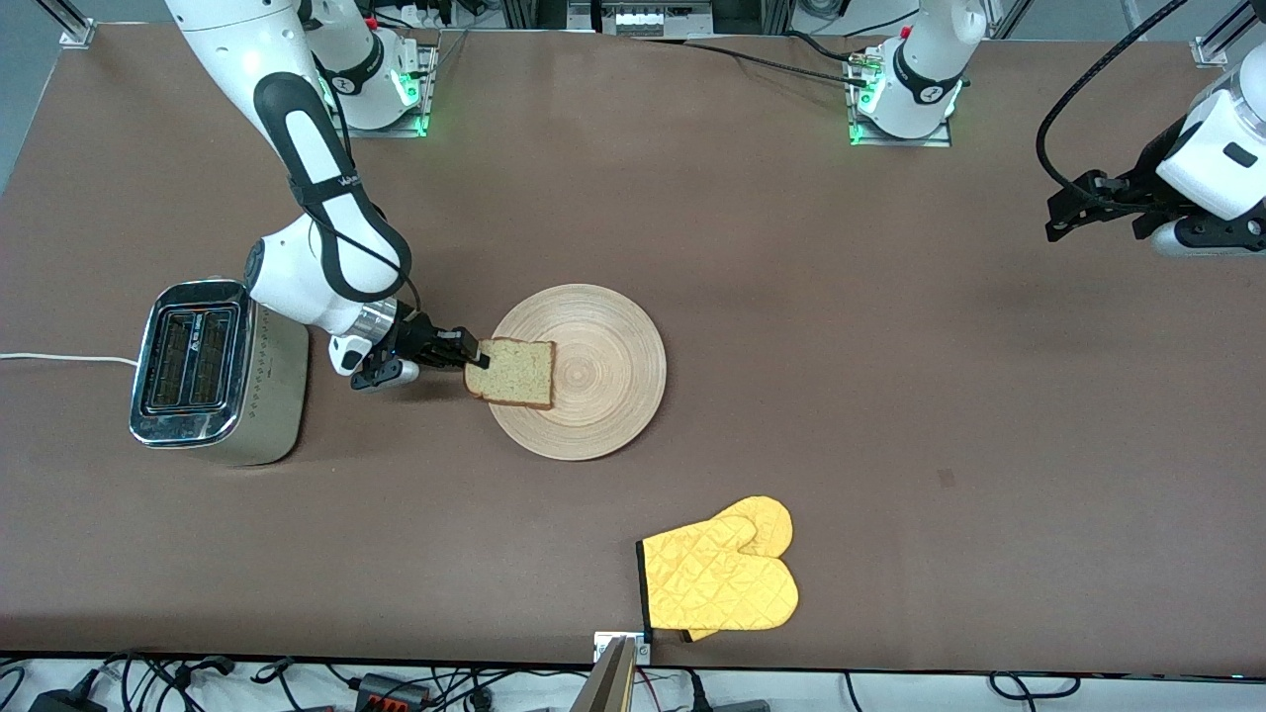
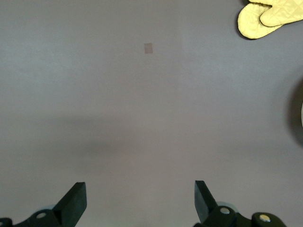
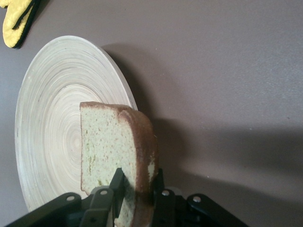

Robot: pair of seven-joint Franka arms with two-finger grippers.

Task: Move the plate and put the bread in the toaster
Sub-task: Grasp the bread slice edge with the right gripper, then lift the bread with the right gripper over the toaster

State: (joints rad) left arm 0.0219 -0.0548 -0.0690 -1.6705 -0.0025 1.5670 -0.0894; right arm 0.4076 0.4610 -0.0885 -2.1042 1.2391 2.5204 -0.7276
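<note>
1. A pair of yellow quilted oven mitts (image 1: 720, 578) lies nearest the front camera on the brown table (image 1: 890, 396), close to its lower edge; the mitts also show in the left wrist view (image 2: 270, 19) and the right wrist view (image 3: 16, 21).
2. Farther from the camera, near the middle of the table, rests the large round light-wood plate (image 1: 603, 381) with concentric ring grain, seen at a slant from above in the right wrist view (image 3: 52, 118).
3. A squarish slice of speckled tan bread (image 1: 512, 373) with a darker crust sits over the plate's edge that faces the right arm's end of the table, and looks to be tilted up off the wood at the gripper's side (image 3: 116, 151).
4. The right end effector (image 1: 473, 354) reaches in low from the toaster's side, its two black fingers (image 3: 158, 189) either side of the slice at the crust, still closing on the bread.
5. The boxy two-slot toaster (image 1: 213, 371) with a shiny chrome top and dotted beige-silver sides stands at the right arm's end of the table, just beside the right arm's wrist, both slots showing empty; its white cord (image 1: 59, 358) trails toward the table's edge.
6. The left end effector (image 1: 1073, 213) waits in the air over bare table at the left arm's end, well apart from the plate, its fingers (image 2: 75, 201) spread wide with nothing between them.
</note>
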